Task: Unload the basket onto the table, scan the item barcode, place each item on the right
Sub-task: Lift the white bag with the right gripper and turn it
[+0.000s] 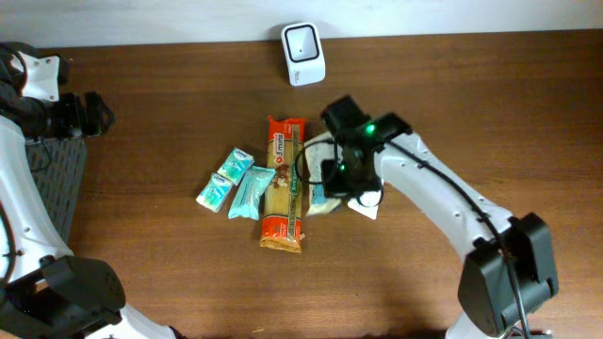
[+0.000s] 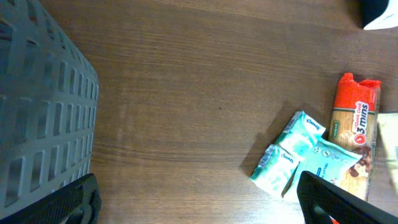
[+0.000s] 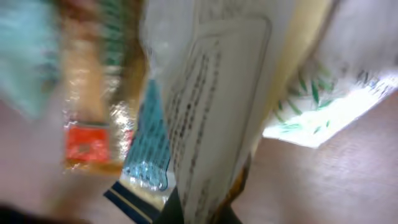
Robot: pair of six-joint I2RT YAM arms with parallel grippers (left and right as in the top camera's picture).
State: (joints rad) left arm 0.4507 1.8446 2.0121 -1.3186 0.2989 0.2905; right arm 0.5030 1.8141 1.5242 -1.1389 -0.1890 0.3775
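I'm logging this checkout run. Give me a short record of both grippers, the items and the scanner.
right gripper: shut on a pale packet, beside the pasta
left gripper: open, empty, by the basket
scanner: at the table's far edge, apart from the items
other items: tissue packs lying left of the pasta
scan: not yet done; packet is low, by the pile

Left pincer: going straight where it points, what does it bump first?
The left pincer would probably meet the bare brown wooden table, between the grey slotted plastic basket and pale teal tissue packets; depth is unclear.
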